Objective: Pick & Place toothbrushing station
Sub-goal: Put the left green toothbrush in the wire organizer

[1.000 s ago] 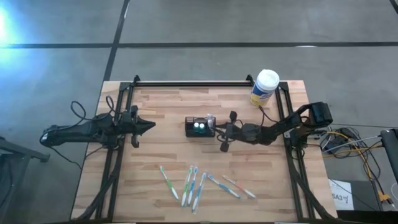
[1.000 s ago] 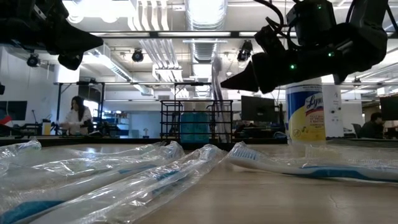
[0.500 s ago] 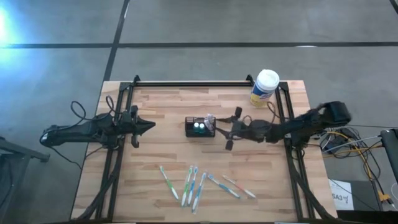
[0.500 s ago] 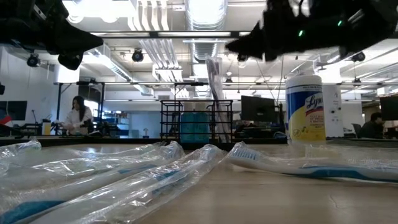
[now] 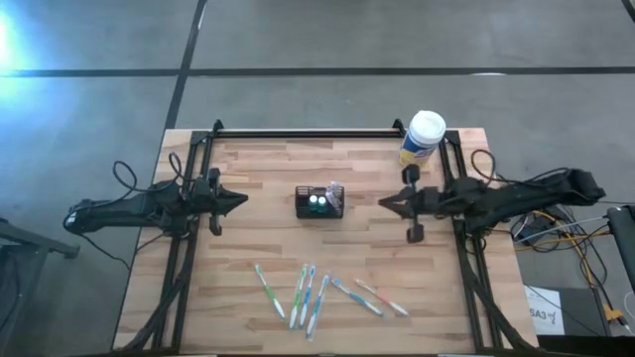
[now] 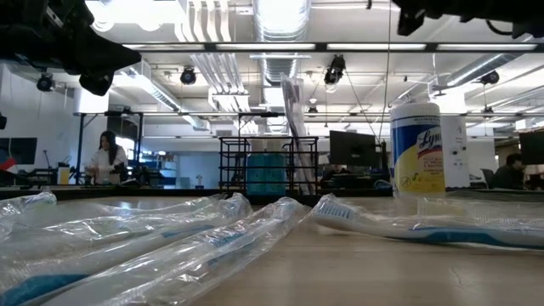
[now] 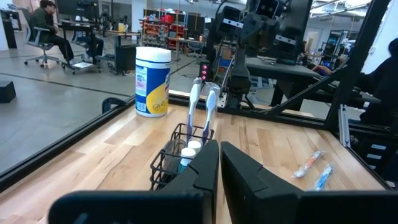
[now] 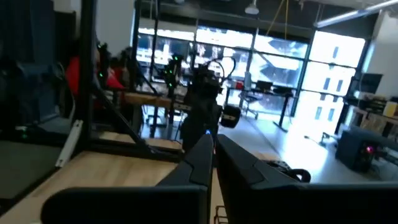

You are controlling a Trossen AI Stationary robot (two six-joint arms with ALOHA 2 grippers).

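the toothbrushing station (image 5: 319,203), a small black wire-mesh caddy, stands upright in the middle of the worktop (image 5: 268,248), with two wrapped toothbrushes (image 7: 202,106) standing in it and two white-capped items (image 5: 317,199) inside. what has changed for you: a second ago the right tool (image 5: 389,203) was right against the caddy's side, its fingers spread for an instant, and now it has drawn back toward the right edge, shut on nothing and well apart from the caddy. that reads as a placement just finished, with one more brush likely dropped in (the wrist views show fingers pressed together on both arms). the left tool (image 5: 241,200) waits on the caddy's other side, also closed and empty. more wrapped toothbrushes (image 5: 316,294) lie loose at the front of the worktop, so you probably have more picks ahead. the yellow wipes canister (image 5: 422,139) stands at the back right corner, clear of your path.
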